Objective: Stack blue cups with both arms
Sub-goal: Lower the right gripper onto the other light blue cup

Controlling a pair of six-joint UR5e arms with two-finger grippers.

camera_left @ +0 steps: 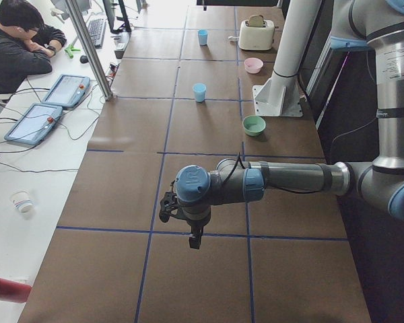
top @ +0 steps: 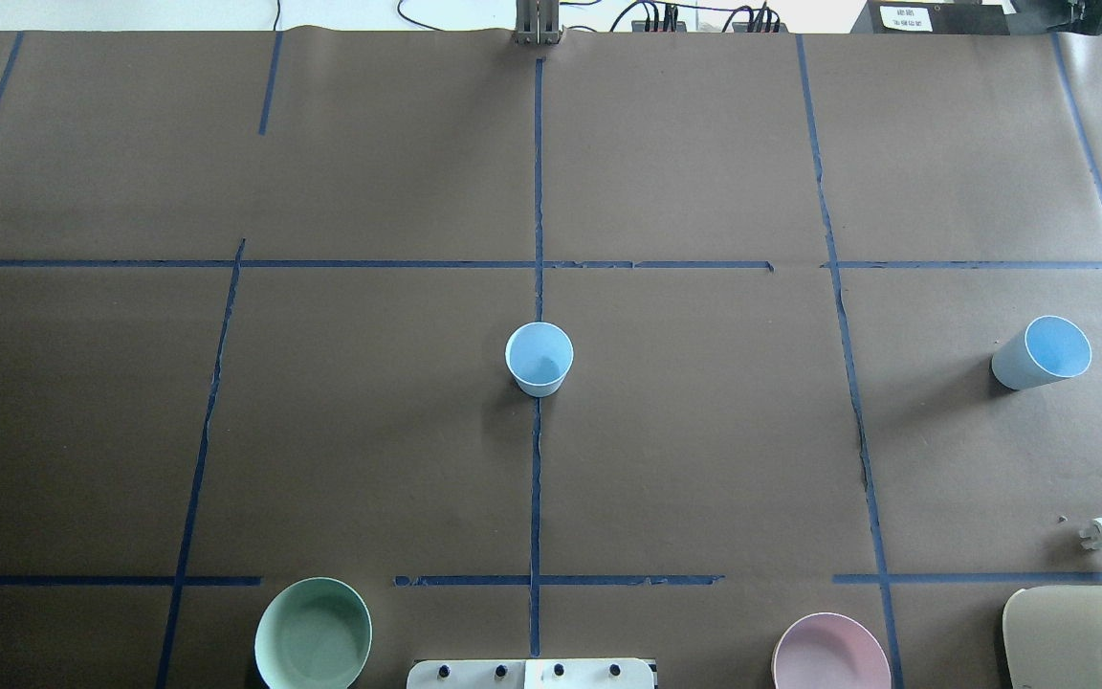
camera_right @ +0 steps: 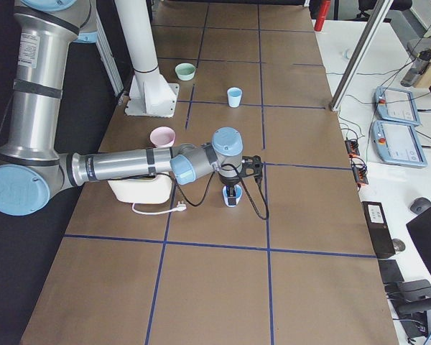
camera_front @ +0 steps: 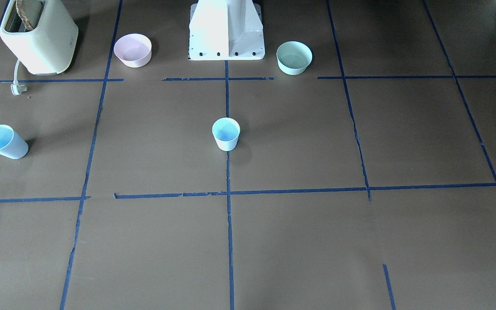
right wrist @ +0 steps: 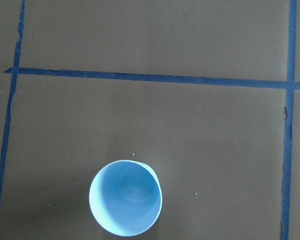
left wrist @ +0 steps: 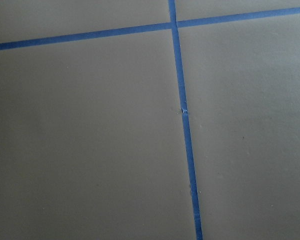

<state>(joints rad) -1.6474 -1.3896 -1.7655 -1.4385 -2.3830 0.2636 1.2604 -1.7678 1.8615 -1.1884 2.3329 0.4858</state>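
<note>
One blue cup (camera_front: pixel 226 133) stands upright at the table's middle on the centre tape line, also in the overhead view (top: pixel 539 358). The second blue cup (camera_front: pixel 4 141) stands far out on my right side (top: pixel 1041 352). My right gripper (camera_right: pixel 232 194) hangs just above this cup, and the right wrist view looks down into its open mouth (right wrist: pixel 125 197). My left gripper (camera_left: pixel 195 240) hangs over bare table far on my left, away from both cups. The left wrist view shows only paper and tape. I cannot tell whether either gripper is open or shut.
A pink bowl (camera_front: pixel 133 50) and a mint-green bowl (camera_front: pixel 294 57) flank the white pedestal (camera_front: pixel 226 30). A cream toaster (camera_front: pixel 39 36) with a loose plug (camera_front: pixel 17 88) stands near the right-side cup. An operator (camera_left: pixel 20 40) sits beyond the table's far edge.
</note>
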